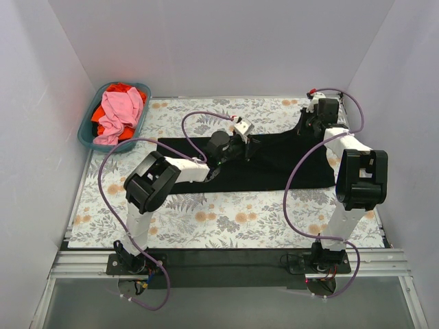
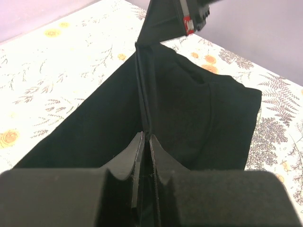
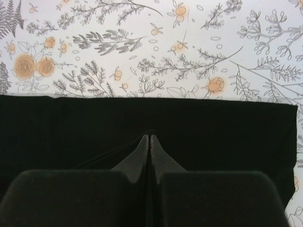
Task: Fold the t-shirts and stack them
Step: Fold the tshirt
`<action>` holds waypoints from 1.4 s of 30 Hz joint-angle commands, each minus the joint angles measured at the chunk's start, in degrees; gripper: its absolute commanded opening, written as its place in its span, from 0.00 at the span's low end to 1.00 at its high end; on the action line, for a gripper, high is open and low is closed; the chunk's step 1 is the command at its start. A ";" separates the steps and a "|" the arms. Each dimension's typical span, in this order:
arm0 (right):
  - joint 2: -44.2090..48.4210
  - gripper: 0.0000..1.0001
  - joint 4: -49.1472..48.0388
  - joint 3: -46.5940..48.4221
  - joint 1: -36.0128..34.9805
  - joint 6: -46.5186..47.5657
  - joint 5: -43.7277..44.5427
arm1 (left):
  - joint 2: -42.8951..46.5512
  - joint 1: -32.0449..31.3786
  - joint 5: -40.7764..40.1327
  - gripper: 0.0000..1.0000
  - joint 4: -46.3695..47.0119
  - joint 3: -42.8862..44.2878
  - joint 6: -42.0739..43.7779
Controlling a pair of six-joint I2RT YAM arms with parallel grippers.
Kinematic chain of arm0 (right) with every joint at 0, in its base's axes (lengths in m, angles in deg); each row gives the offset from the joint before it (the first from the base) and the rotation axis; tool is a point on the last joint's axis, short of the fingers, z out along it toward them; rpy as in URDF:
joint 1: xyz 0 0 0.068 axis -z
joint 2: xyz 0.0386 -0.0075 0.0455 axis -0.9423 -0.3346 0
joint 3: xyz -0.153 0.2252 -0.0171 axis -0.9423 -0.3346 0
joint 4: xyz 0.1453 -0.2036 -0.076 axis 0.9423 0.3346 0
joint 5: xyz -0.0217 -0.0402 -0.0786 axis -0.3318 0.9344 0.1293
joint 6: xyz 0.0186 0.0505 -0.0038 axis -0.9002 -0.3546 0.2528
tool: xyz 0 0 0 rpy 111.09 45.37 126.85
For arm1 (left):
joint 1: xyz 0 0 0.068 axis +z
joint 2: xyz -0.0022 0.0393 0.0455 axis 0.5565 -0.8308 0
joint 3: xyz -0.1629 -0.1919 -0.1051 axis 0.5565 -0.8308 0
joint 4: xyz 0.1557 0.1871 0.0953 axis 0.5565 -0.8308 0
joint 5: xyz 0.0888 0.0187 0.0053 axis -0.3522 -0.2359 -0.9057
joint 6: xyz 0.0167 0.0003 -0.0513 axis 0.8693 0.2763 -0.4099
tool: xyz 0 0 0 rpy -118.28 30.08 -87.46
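Basket: we see a teal plastic basket [image 1: 84,134] at the far left corner of the floral tabletop [image 1: 226,219], well apart from both arms.
Basket contents: a crumpled pink t-shirt [image 1: 122,110] lies heaped on top of an orange-red t-shirt [image 1: 121,87]. The orange-red one shows around the pink one's edges.
Black t-shirt: the black t-shirt [image 1: 274,171] lies on the tabletop between the middle and the right side, outside the basket.
Long axis: we read it as running left to right across the tabletop, with one end towards the basket and the other by the right arm.
Raised part: the far right portion stands up off the tabletop in a peak. A taut ridge of cloth runs from one claw to the other.
Left claw: the left claw [image 2: 146,135] is narrow, and we see it pinching that ridge of black cloth near the shirt's middle.
Right claw: the right claw [image 3: 149,136] is pressed together on the black cloth at the peak.
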 commanded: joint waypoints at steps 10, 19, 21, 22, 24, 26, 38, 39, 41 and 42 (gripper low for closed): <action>5.76 0.01 -8.64 -4.59 0.94 0.80 7.30 | -3.47 0.03 -3.12 0.02 -1.22 4.83 4.01; 3.83 0.01 -9.52 0.59 1.29 1.85 8.63 | -6.28 0.12 -7.53 0.02 -1.93 8.79 5.77; 3.13 0.01 -9.61 0.95 1.29 1.94 7.93 | -6.46 0.12 -8.14 0.02 -2.02 8.79 5.86; 3.04 0.01 -9.52 0.86 1.29 1.94 7.84 | -6.46 0.12 -8.58 0.02 -1.84 8.61 5.86; 2.86 0.01 -9.61 0.51 1.29 1.85 7.40 | -6.46 0.12 -9.90 0.02 -1.41 7.83 6.21; 2.86 0.01 -9.61 -0.45 1.29 1.59 6.96 | -6.55 0.12 -11.04 0.02 -1.31 7.30 6.65; 5.05 0.01 -9.69 -5.64 1.29 1.15 8.80 | -5.67 0.12 -4.80 0.03 -1.23 4.22 7.18; 5.58 0.01 -9.69 -6.51 1.29 1.15 9.15 | -5.58 0.12 -4.72 0.03 -1.75 4.04 7.09; 5.93 0.01 -9.78 -7.13 1.29 0.98 9.59 | -5.14 0.12 -4.01 0.03 -2.19 3.69 7.00; 6.37 0.01 -9.69 -7.48 1.29 1.06 9.85 | -4.97 0.03 -3.58 0.03 -2.63 3.52 6.91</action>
